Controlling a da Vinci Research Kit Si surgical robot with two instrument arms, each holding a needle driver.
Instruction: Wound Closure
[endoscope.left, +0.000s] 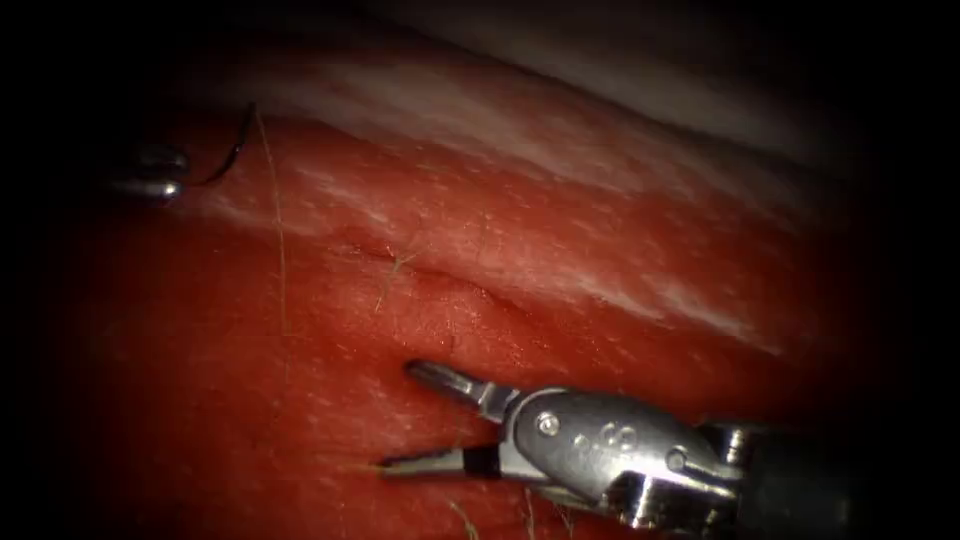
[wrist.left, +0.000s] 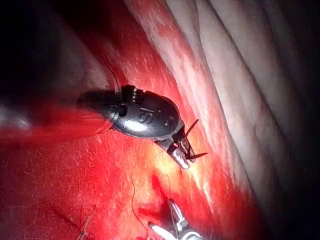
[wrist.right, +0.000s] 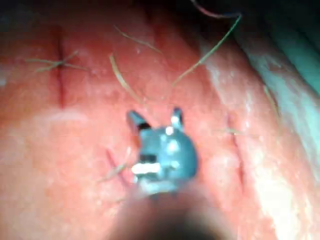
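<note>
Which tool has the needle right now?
The left arm's tool, at the endoscope view's far left: its jaws are shut on the curved needle, held clear of the tissue. The right arm's tool stands open and holds nothing.

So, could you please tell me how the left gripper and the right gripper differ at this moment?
The left gripper is shut on the needle, gripping it partway along its curve and clear of the tissue; the right gripper is open and holds nothing. The left sits far left of the cut; the right lies low, below it. Both hover over the tissue.
</note>
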